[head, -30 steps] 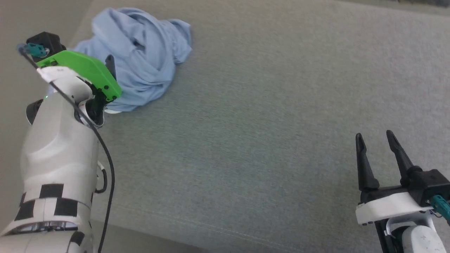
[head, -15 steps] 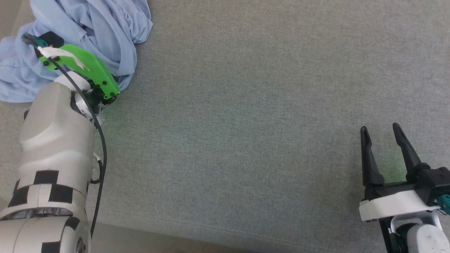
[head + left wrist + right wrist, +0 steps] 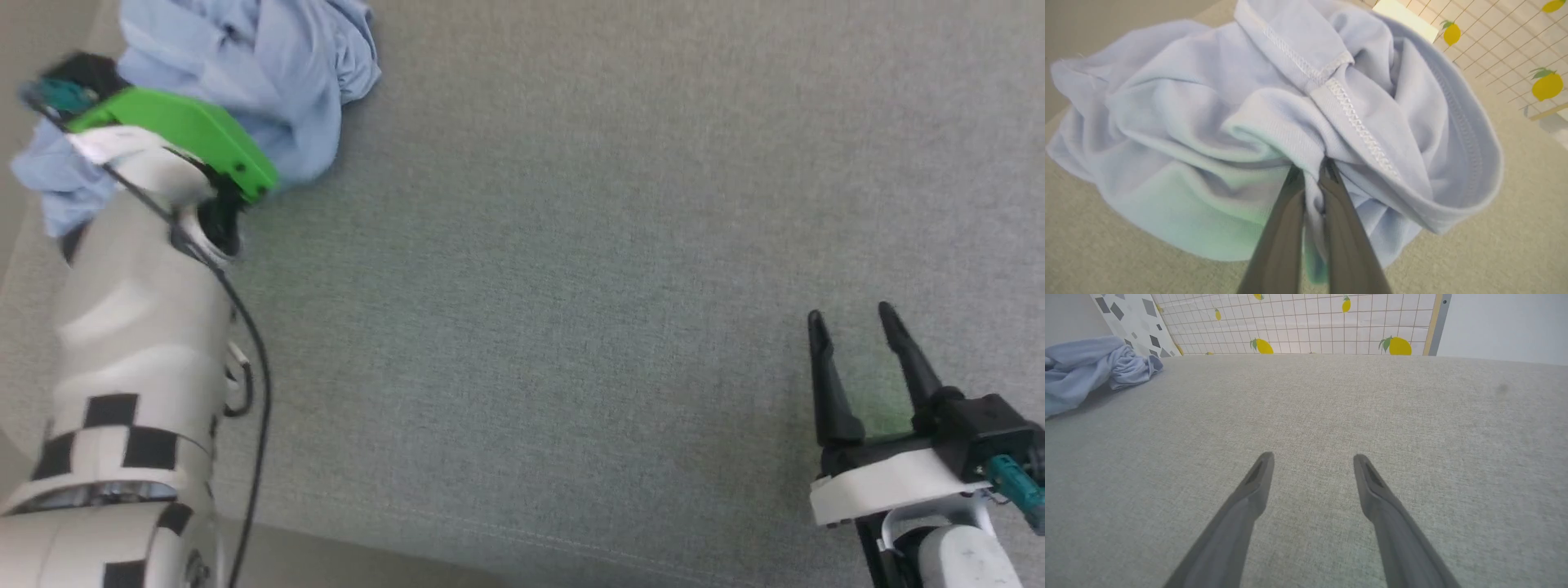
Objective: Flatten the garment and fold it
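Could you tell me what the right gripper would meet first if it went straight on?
Probably the grey surface ahead of the right gripper, though depth is unclear; the garment lies off that line.

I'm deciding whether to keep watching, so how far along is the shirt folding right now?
Done: nothing yet; the light blue soft knit shirt lies in a crumpled heap at the far left of the grey fabric surface. In hand: the left gripper is shut on a bunched fold of it. Left: spreading it flat and every fold; the right gripper hangs open over bare surface.
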Tool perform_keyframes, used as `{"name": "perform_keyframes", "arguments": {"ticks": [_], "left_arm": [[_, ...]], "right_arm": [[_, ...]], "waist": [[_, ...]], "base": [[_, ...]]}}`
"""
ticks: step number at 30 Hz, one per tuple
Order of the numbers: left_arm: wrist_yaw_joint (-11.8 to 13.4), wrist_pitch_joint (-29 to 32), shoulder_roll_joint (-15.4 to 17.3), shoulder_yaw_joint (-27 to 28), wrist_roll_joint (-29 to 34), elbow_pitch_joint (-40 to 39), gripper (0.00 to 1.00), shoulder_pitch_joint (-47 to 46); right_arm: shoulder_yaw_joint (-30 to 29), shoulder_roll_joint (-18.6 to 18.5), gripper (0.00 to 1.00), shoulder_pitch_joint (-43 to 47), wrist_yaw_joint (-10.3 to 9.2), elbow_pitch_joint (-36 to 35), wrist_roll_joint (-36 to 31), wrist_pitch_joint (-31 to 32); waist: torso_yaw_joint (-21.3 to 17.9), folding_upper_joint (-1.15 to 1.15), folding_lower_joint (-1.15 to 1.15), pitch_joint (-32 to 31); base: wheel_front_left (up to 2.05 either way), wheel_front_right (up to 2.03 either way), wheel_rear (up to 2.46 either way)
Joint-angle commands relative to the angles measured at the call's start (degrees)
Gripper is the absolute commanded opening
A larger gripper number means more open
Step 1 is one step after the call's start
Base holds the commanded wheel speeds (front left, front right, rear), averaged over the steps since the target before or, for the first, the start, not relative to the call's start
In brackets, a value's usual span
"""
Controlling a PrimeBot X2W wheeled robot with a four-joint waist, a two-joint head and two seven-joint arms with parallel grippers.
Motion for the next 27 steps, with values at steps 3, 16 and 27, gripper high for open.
{"name": "perform_keyframes", "arguments": {"ticks": [3,16,27], "left_arm": [[-2.11,-2.86,2.34,-0.18,0.49,-2.80,0.00,-3.53],[-5.93,-0.67,6.01,-5.28,3.94,-12.93,0.00,-14.69],[-10.32,3.39,0.16,-10.66,2.44,-19.58,0.00,-15.65]], "right_arm": [[1.02,-0.03,1.00,-0.16,-0.08,2.24,1.64,-1.24],[2.56,-0.03,1.00,-0.07,-0.08,9.74,5.67,-3.82],[1.99,-0.03,1.00,-0.79,-0.08,12.43,6.76,-4.16]], "waist": [[0.60,0.00,-0.01,-5.14],[-1.14,0.00,-0.01,-12.70],[-9.22,0.00,-0.01,-17.58]], "base": [[0.00,0.00,0.00],[0.00,0.00,0.00],[0.00,0.00,0.00]]}}
